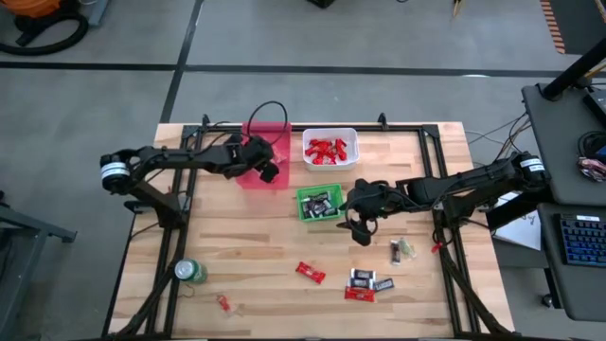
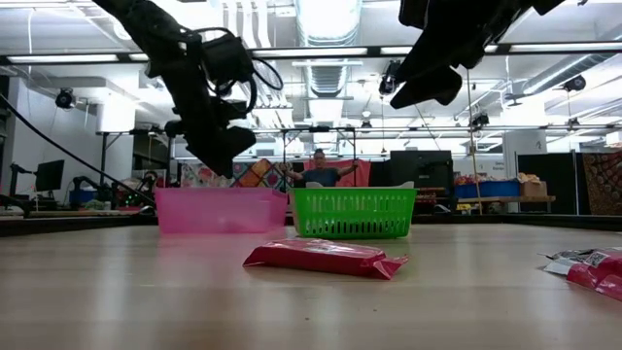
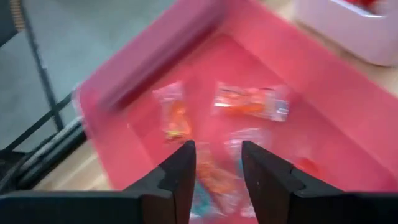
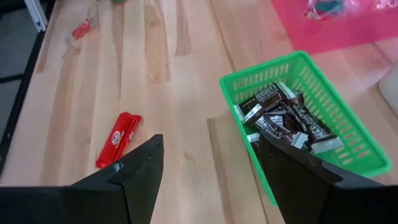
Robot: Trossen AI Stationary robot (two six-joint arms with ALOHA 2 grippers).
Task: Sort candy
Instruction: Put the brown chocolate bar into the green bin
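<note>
Candy (image 1: 310,273) litters wooden table (image 1: 246,256) amid workshop.

The counter (image 1: 246,246) was pale wood with visible grain, smooth and lightly sheened in the low view. A pink bin (image 3: 155,68) looked like translucent plastic, smooth-walled. A green bin (image 4: 348,130) was plastic lattice, its sides pierced with small slots. A white bin (image 1: 330,152) was opaque, smooth plastic. The red candy (image 2: 326,258) wore a glossy, crinkled foil-like wrapper that caught the light. The dark candy (image 4: 280,115) had shiny brown-and-silver wrappers. Clear, glossy film wrapped the sweets (image 3: 252,102) inside the pink bin. Both claws' fingers (image 4: 127,177) were matt black, seemingly hard plastic. A green can (image 1: 190,272) showed a metallic top.
</note>
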